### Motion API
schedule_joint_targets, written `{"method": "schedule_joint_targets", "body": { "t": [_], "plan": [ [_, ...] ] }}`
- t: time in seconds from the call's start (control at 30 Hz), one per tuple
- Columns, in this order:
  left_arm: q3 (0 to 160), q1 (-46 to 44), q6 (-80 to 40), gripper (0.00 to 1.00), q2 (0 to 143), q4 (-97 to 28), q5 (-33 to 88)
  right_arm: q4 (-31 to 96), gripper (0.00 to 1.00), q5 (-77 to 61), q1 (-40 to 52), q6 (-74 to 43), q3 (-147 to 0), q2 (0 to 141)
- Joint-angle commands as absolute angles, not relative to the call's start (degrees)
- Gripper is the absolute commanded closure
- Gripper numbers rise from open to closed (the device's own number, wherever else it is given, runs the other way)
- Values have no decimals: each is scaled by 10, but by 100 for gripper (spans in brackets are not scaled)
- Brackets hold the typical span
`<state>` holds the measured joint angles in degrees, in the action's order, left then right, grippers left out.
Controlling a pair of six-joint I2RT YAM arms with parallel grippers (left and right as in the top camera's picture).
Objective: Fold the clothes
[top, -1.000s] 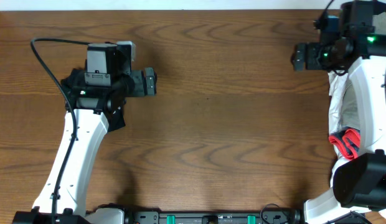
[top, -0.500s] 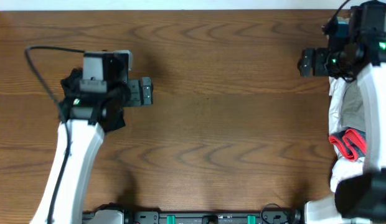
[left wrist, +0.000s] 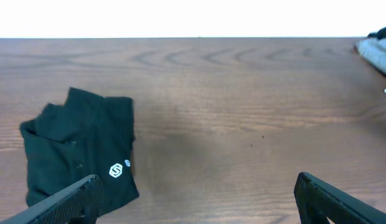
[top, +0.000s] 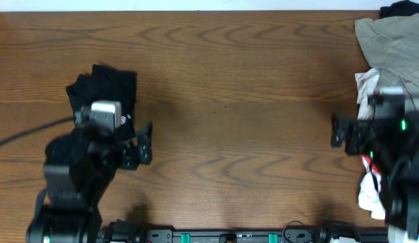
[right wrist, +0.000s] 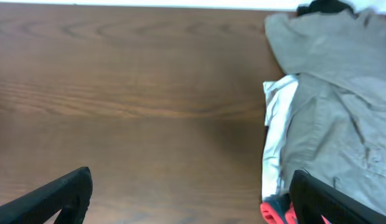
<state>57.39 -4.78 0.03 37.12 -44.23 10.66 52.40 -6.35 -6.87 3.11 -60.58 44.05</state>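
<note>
Bench (top: 243, 81): brown wood grain, filling nearly the whole overhead frame.
Black garment (top: 105, 91): lies on the bench at the left of the overhead frame, gathered into a compact, roughly square bundle; its lower edge is hidden behind the left arm.
Logo (left wrist: 115, 171): small, white, facing up near the bundle's lower right corner in the left wrist view.
Left hand (top: 144, 143): released, fingers spread wide with nothing between them; it sits just to the lower right of the black garment in the overhead frame.
Right hand (top: 336, 131): released as well, fingers wide apart over bare wood at the right of the frame, grasping nothing.
Beige garment (top: 392, 40): rumpled in the upper right corner of the overhead frame, well apart from the black garment.
White cloth (right wrist: 277, 137): touching the beige garment's left edge, running down the right wrist frame.
Red item (right wrist: 274, 211): only a bit shows at the bottom of the right wrist frame, below the white cloth.
</note>
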Motion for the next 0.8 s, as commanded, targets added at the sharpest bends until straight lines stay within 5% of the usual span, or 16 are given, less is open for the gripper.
{"method": "schedule_joint_targets", "body": {
  "t": [0.0, 0.77],
  "plan": [
    [567, -47, 8, 2, 345, -442, 98, 547, 1, -58, -63, 22, -594, 390],
    [567, -47, 8, 2, 335, -442, 98, 726, 1, -55, -63, 33, -593, 332]
  ]
}}
